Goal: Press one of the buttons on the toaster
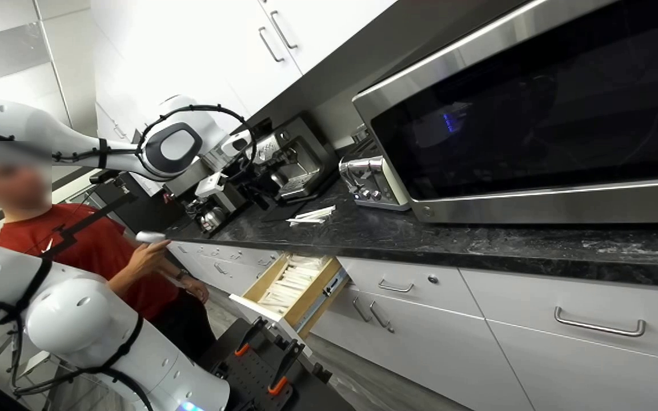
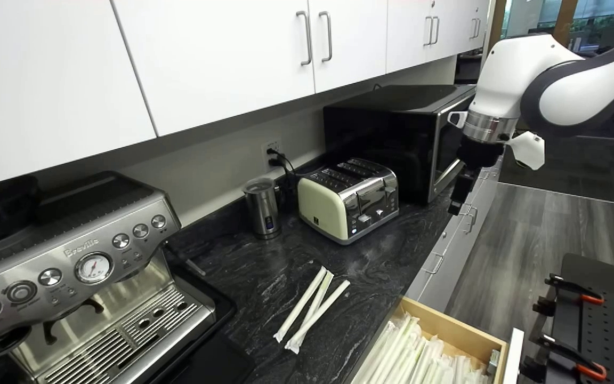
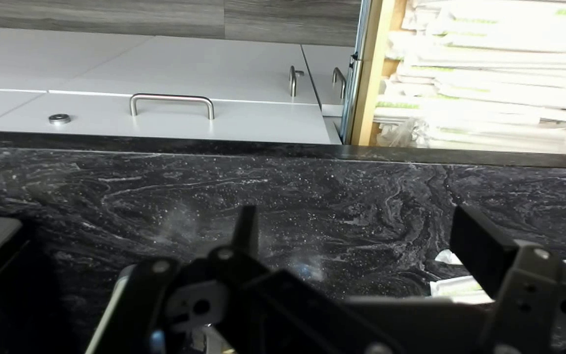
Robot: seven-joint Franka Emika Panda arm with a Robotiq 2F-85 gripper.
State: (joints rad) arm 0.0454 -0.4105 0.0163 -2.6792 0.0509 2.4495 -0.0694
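The toaster (image 2: 322, 207) has a cream side, a chrome front with levers and small buttons, and slots on top. It stands on the dark counter beside the large oven and also shows in an exterior view (image 1: 370, 178). My gripper (image 2: 457, 205) hangs in the air near the counter's front edge, apart from the toaster; it also shows in an exterior view (image 1: 260, 197). In the wrist view the gripper (image 3: 354, 223) has its black fingers wide apart with nothing between them, over the counter. There the toaster is mostly hidden behind the gripper; a cream edge shows at lower left.
The steel-framed oven (image 1: 534, 114) stands beside the toaster. A metal jug (image 2: 261, 208), wrapped straws (image 2: 315, 309) and an espresso machine (image 2: 88, 266) are on the counter (image 2: 232, 272). A drawer (image 1: 312, 302) of straws is open. White cabinets (image 2: 221, 58) hang above. A person (image 1: 89, 240) stands behind the arm.
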